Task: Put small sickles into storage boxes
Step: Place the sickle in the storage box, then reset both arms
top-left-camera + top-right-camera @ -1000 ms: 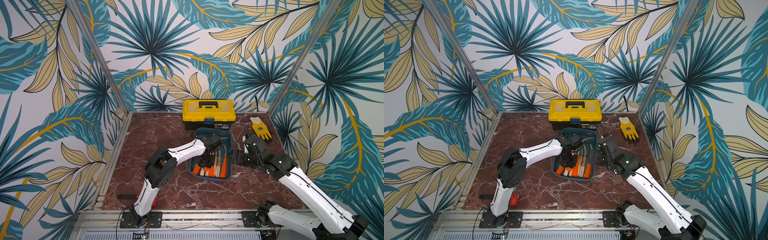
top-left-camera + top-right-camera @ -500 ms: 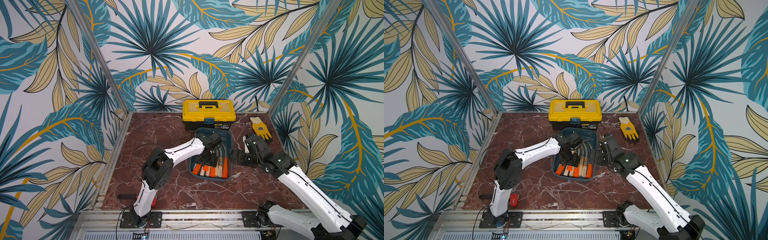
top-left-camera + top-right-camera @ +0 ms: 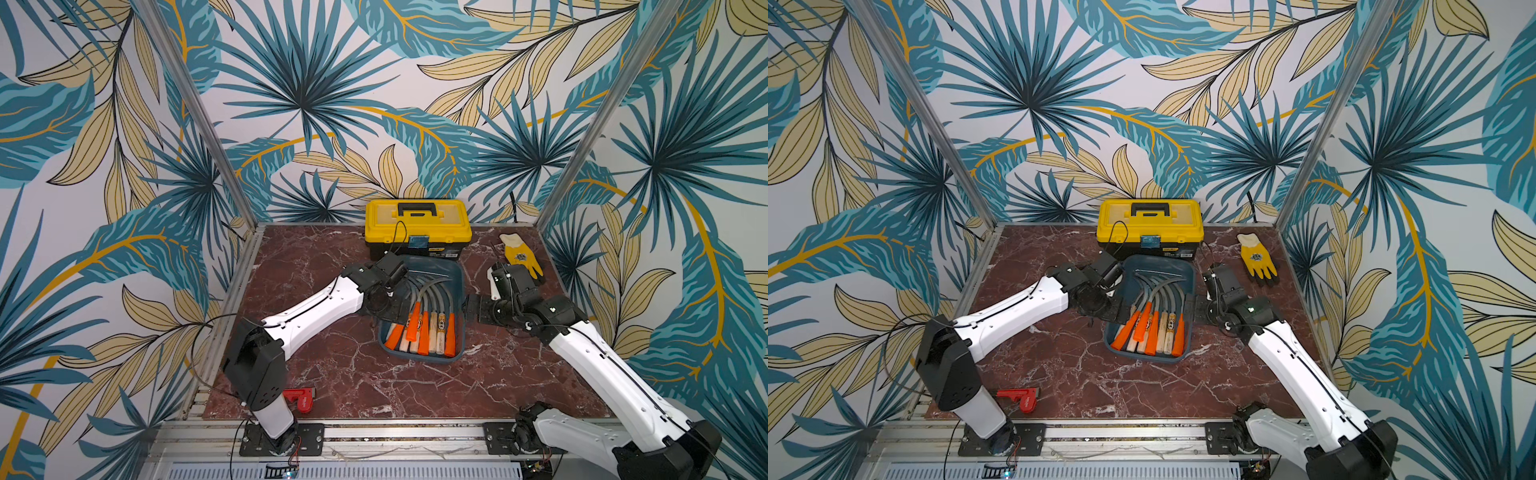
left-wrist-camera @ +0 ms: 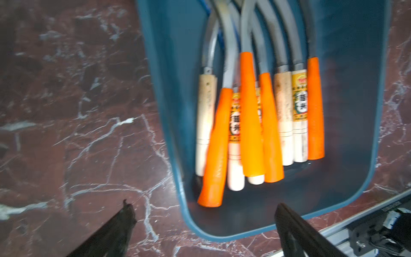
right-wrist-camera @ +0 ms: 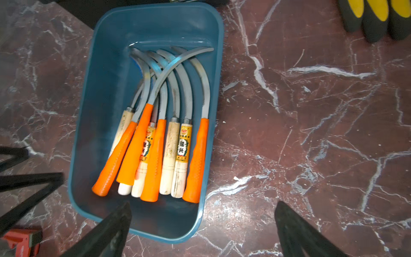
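Left gripper (image 4: pixel 203 209): fingers apart, empty, positioned at the left rim of the blue tray (image 4: pixel 173 89). Right gripper (image 5: pixel 202 205): fingers apart, empty, positioned at the right rim. Small sickles (image 5: pixel 155 144) lie inside the tray, handles toward the front edge of the table (image 3: pixel 332 374) — tray just before the yellow toolbox (image 3: pixel 417 226).

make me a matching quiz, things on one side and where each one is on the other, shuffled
Things:
1. sickles
2. yellow toolbox
3. yellow glove
4. red clamp tool

Places:
a. far right corner of the table
b. inside the blue tray
c. near left corner
d. middle of the far edge, against the wall

Pairs: 1-b, 2-d, 3-a, 4-c
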